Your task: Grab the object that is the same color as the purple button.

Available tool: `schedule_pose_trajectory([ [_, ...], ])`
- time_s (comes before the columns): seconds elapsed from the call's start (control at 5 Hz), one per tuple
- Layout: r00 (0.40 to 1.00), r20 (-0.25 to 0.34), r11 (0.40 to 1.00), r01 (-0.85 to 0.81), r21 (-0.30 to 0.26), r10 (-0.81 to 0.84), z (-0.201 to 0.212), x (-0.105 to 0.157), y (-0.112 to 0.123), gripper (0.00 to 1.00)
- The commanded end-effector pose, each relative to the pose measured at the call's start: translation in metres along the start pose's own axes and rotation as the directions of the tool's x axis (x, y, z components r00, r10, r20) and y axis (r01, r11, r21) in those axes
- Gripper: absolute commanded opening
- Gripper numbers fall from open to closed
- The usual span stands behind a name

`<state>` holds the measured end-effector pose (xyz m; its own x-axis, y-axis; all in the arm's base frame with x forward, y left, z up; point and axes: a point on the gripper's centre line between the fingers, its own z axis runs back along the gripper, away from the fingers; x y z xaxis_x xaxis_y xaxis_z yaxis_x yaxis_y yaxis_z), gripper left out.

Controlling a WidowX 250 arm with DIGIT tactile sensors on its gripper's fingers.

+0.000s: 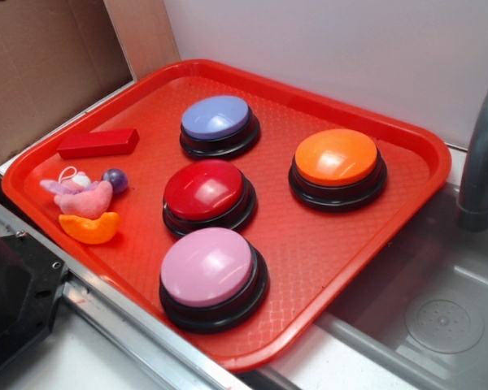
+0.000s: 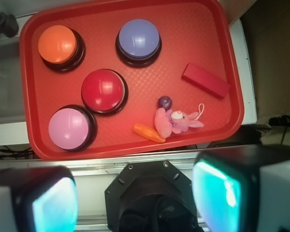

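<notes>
A red plastic tray (image 1: 407, 175) with a textured floor takes up most of both views, set beside a grey sink basin (image 1: 439, 317) whose faucet pipe (image 1: 481, 154) rises at the right edge of the exterior view. Four domed buttons on black bases stand on the tray, the pink and red ones close together and the others apart: a pink button (image 1: 207, 268) nearest the front rim, a red button (image 1: 205, 191) in the middle, an orange button (image 1: 336, 158) toward the sink side, and a purple button (image 1: 217, 118) toward the back. The gripper (image 2: 135, 198) hangs high above the tray's front edge in the wrist view, its two fingers (image 2: 222, 193) framing the bottom corners with a wide gap between them and nothing held. Smaller things cluster at the tray's left end in the exterior view. A red rectangular block (image 1: 98, 143) lies flat near the rim, apart from the rest. A pink plush toy (image 1: 83, 197) with a white cord loop lies closer to the front, and an orange crescent piece (image 1: 89, 229) sits just beside it, touching or nearly so. The small dark-purple ball (image 1: 115, 179) rests on the tray floor right against the plush toy's upper side, between the toy and the red button, far from the gripper.
</notes>
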<state>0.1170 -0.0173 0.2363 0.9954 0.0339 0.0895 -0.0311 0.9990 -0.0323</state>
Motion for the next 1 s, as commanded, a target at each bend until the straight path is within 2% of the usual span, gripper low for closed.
schedule_pose_trajectory([
  [0.0, 1.0, 0.0, 1.0, 0.0, 0.0, 0.0, 0.0, 0.0, 0.0, 1.0],
  [0.2, 0.998, 0.065, 1.0, -0.016, -0.002, 0.016, -0.013, 0.011, 0.004, 1.0],
  [0.4, 0.992, 0.13, 1.0, 0.006, -0.023, -0.003, -0.051, 0.023, 0.012, 1.0],
  [0.6, 0.982, 0.187, 1.0, -0.01, -0.007, 0.011, -0.085, 0.034, 0.027, 1.0],
  [0.8, 0.984, 0.176, 0.999, -0.029, -0.018, 0.032, -0.121, 0.043, 0.043, 1.0],
])
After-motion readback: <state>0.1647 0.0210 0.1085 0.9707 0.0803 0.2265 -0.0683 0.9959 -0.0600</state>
